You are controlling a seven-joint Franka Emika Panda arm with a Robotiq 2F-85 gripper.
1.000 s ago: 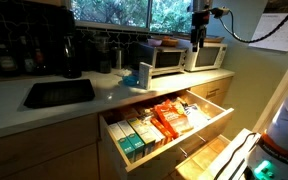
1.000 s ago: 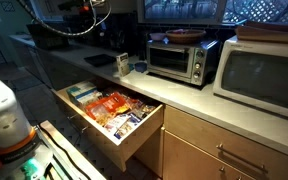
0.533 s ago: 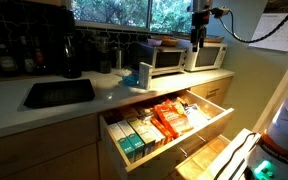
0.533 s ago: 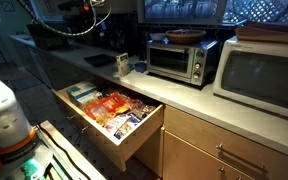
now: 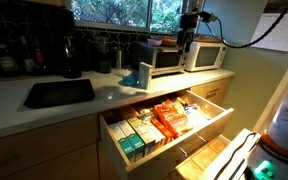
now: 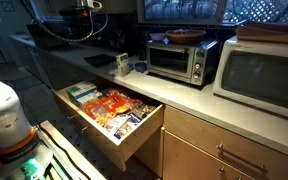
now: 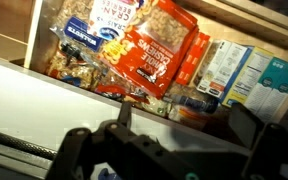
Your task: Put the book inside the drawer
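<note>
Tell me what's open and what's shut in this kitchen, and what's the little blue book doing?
drawer: pulled open, full of packets
book: standing upright on the counter, not in the drawer yet
end effector: open, holding nothing, up above the counter
toaster oven: door shut
microwave: door shut
lower drawer: pulled out too

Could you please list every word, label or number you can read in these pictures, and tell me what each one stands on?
"CRANBERRIES": red capitals, upside down, on a pale packet in the drawer, wrist view.
orange packet: white print, "WHOLE CASHEWS".
blue-and-white boxes: print too small to read.
book and microwave: no readable text in an exterior view.
</note>
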